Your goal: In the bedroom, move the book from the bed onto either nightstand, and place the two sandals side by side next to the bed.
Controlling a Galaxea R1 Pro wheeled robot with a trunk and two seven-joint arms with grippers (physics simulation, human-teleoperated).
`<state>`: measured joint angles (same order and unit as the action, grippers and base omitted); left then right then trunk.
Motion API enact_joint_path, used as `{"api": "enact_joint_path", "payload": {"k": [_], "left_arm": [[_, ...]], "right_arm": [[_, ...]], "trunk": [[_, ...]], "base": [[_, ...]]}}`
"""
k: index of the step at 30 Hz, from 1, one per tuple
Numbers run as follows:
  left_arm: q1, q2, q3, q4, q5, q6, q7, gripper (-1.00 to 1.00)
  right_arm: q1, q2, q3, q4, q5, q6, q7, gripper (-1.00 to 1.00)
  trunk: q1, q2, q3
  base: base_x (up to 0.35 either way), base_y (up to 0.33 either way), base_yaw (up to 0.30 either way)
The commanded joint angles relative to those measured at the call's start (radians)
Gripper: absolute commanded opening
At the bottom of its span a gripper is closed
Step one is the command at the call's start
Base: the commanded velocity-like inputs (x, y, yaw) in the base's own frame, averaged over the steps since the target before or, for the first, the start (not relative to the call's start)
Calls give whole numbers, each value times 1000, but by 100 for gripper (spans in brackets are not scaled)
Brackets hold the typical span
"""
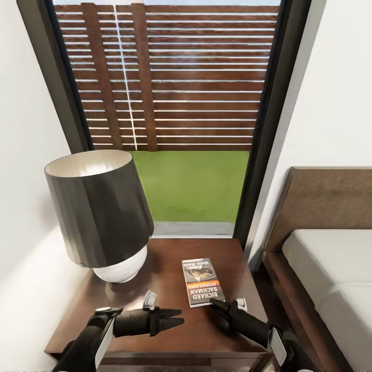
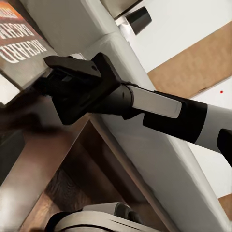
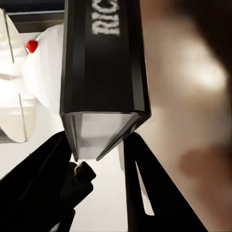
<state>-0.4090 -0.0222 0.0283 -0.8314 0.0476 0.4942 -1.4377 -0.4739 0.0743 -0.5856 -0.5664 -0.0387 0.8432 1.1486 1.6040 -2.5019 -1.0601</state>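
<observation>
Black fingers of the right gripper (image 1: 213,305) are spread either side of the book's (image 1: 202,281) near end, which is held up off the nightstand (image 1: 170,336). Set it down before drawing straight back. Left gripper (image 1: 178,318) hovers open nearby, beside the lamp (image 1: 98,212).

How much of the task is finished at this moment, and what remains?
Not yet done: the book is still held over the nightstand beside the lamp. In hand: the right gripper holds the book's near edge. Left: setting the book down and placing both sandals next to the bed.
</observation>
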Motion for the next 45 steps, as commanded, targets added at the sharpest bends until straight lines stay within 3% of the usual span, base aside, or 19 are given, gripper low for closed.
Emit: {"api": "enact_joint_path", "payload": {"k": [1, 4, 20, 33, 45], "left_arm": [[-1, -1, 2, 0, -2, 11, -5, 100], [-1, -1, 2, 0, -2, 11, -6, 100], [-1, -1, 2, 0, -2, 11, -4, 100], [-1, -1, 2, 0, -2, 11, -3, 100], [-1, -1, 2, 0, -2, 11, -4, 100]], "right_arm": [[0, 1, -4, 11, 23, -10, -18, -100], [0, 1, -4, 11, 23, -10, -18, -100], [0, 1, -4, 11, 23, -10, -18, -100], [0, 1, -4, 11, 23, -10, -18, -100], [0, 1, -5, 11, 23, -10, -18, -100]], "trunk": [[1, 0, -5], [2, -1, -17], [2, -1, -17], [-4, 2, 34], [-4, 2, 34]], "base": [[0, 0, 0], [0, 0, 0], [0, 0, 0], [0, 0, 0], [0, 0, 0]]}}
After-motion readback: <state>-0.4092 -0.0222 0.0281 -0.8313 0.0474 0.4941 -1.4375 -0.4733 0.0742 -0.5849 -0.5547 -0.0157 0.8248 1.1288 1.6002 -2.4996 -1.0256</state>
